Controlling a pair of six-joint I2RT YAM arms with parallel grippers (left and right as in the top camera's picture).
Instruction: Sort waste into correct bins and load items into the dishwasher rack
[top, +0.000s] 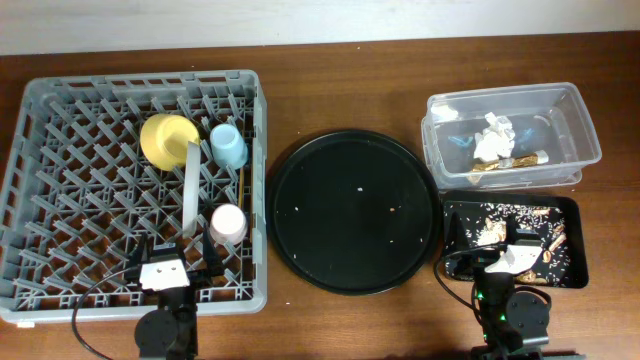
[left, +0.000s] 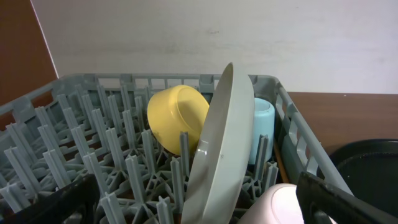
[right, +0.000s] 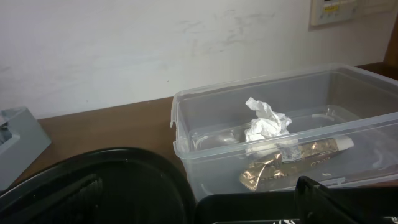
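Note:
The grey dishwasher rack holds a yellow bowl, a light-blue cup, a pink cup and a grey-green plate standing on edge. Thin wooden chopsticks lie by the rack's right wall. The clear tub holds the white napkin and gold wrapper. The small black tray holds beige food scraps. My left gripper is open and empty over the rack's near edge, astride the plate. My right gripper is open and empty over the small black tray.
A large round black tray with a few crumbs lies between the rack and the bins. In the right wrist view its rim is at the left, the tub ahead. A white wall stands behind the wooden table.

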